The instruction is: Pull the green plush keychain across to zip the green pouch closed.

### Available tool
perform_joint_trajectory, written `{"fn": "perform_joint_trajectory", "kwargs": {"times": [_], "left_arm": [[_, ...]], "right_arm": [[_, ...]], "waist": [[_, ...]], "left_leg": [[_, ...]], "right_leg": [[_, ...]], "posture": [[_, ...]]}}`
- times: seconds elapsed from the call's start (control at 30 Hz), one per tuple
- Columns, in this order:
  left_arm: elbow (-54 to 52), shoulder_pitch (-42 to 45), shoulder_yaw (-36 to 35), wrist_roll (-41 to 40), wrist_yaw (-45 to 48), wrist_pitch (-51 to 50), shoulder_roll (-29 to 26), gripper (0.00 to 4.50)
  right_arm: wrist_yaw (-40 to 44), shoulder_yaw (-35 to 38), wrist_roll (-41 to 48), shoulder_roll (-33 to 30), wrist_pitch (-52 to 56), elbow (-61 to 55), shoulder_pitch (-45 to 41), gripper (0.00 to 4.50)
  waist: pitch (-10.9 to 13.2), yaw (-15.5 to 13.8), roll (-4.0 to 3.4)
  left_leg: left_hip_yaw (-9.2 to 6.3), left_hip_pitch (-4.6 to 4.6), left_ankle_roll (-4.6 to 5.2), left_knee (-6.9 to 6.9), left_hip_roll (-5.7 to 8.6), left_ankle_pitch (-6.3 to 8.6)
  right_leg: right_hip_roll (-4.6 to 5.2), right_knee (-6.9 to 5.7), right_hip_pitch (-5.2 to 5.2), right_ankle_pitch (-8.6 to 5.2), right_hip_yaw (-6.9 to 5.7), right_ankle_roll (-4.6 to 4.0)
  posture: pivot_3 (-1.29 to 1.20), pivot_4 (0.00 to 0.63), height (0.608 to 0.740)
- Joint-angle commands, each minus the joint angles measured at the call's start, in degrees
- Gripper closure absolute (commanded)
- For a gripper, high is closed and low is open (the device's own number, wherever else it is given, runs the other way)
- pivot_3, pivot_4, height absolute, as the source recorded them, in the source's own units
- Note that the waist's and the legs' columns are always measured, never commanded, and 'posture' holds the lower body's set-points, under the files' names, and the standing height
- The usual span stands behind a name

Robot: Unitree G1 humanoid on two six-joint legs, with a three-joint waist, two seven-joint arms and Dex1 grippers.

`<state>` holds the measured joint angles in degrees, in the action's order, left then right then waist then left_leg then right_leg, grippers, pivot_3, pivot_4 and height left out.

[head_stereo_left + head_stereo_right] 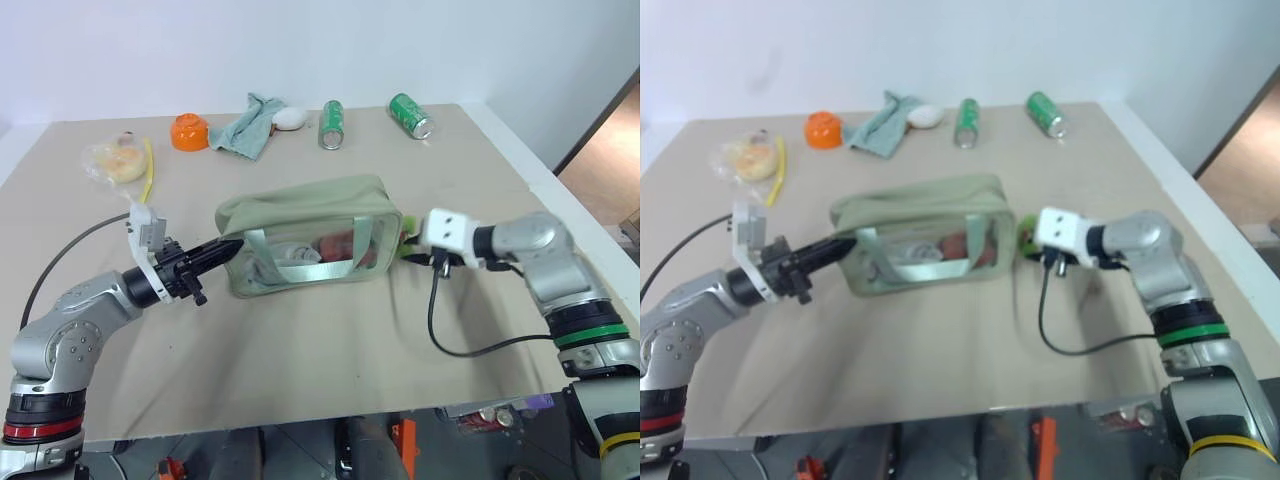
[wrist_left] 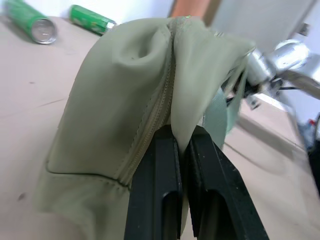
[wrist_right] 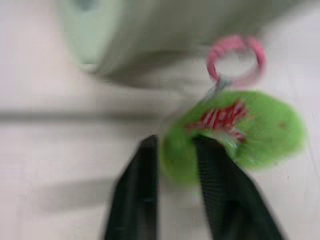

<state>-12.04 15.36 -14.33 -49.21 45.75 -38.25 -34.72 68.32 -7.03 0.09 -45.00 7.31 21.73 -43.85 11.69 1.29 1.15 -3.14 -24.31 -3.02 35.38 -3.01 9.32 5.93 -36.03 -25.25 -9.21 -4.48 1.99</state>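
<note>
Mid-bench, the soft, floppy green pouch (image 1: 305, 235) is pinched at its end fabric by the left gripper (image 2: 181, 145), while the right gripper (image 3: 176, 150) squeezes the light, squashy green plush keychain (image 3: 250, 127), best held near its ring.

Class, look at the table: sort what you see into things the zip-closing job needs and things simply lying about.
Needed for the job:
green pouch
green plush keychain
left gripper, pinching the pouch's end
right gripper, around the keychain

Lying about:
two green cans
orange bowl
teal-grey cloth
white egg-shaped thing
yellowish bag
</note>
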Motion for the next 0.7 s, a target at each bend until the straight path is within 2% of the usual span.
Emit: {"fn": "perform_joint_trajectory", "kwargs": {"times": [0.03, 0.07, 0.1, 0.13, 0.23, 0.33, 0.47, 0.7], "left_arm": [[-0.35, -0.29, -4.24, -3.01, -0.67, -2.21, -1.54, 2.80], [-0.63, -0.43, -4.82, -3.47, -0.63, -2.72, -2.07, 2.35], [-1.37, -1.00, -5.65, -3.64, -0.39, -3.25, -3.09, 2.27], [-2.20, -1.77, -6.56, -3.97, -0.09, -3.85, -4.24, 1.69], [-4.27, -4.56, -8.83, -4.54, 0.84, -4.22, -6.79, 0.71], [-5.66, -9.23, -13.22, -5.01, 1.01, -4.01, -8.30, 0.71], [-5.94, -12.97, -18.03, -7.42, -2.20, -4.16, -6.45, 0.71], [-4.00, -14.02, -17.40, -7.65, -4.30, -3.30, -2.81, 0.71]], "right_arm": [[2.24, 8.84, 9.43, -2.96, 10.54, -0.95, -2.08, 1.58], [3.55, 10.30, 11.46, -3.92, 12.64, -1.59, -1.30, 1.17], [5.76, 11.84, 14.07, -5.47, 15.77, -3.10, 0.37, 1.10], [7.77, 13.26, 16.41, -6.95, 18.17, -4.57, 2.27, 1.05], [8.21, 16.25, 20.32, -9.04, 22.38, -7.54, 5.61, 1.05], [6.58, 21.29, 25.18, -9.97, 27.81, -12.64, 9.50, 1.05], [2.29, 26.82, 30.37, -9.05, 32.93, -20.05, 14.43, 1.05], [-5.67, 28.22, 34.96, -4.85, 36.24, -26.68, 17.72, 1.05]], "waist": [[0.03, -0.10, 0.05], [0.03, -0.11, 0.06], [0.05, -0.13, 0.08], [0.06, -0.23, 0.11], [0.06, -0.20, 0.11], [0.07, 0.08, 0.11], [0.07, -0.12, 0.11], [0.07, -0.18, 0.14]], "left_leg": [[-0.01, -0.01, 0.00, 0.00, 0.00, 0.00], [-0.01, -0.07, 0.00, 0.00, 0.00, 0.00], [-0.02, -0.08, 0.00, 0.00, 0.00, 0.01], [-0.02, -0.10, 0.00, -0.01, 0.00, 0.02], [-0.05, -0.14, -0.06, -0.02, 0.00, 0.13], [0.01, -0.14, -0.13, 0.00, -0.02, 0.21], [0.02, -0.09, -0.10, 0.01, -0.11, 0.27], [0.01, -0.12, -0.18, 0.27, -0.11, 0.33]], "right_leg": [[0.00, 0.00, 0.00, -0.01, -0.01, 0.00], [0.00, 0.01, -0.03, -0.01, -0.01, 0.00], [0.00, 0.02, -0.03, -0.02, -0.02, -0.01], [0.00, 0.03, -0.05, -0.03, -0.02, -0.01], [0.00, 0.04, -0.06, -0.17, -0.03, 0.00], [0.00, 0.04, -0.12, -0.17, 0.01, 0.00], [-0.06, 0.03, -0.11, -0.21, -0.02, -0.06], [-0.04, 0.07, -0.02, -0.19, -0.03, -0.04]], "posture": [[0.00, 0.150, 0.740], [0.00, 0.150, 0.740], [0.00, 0.150, 0.740], [0.00, 0.150, 0.740], [0.00, 0.150, 0.740], [0.00, 0.150, 0.740], [0.00, 0.150, 0.740], [0.00, 0.150, 0.740]]}}
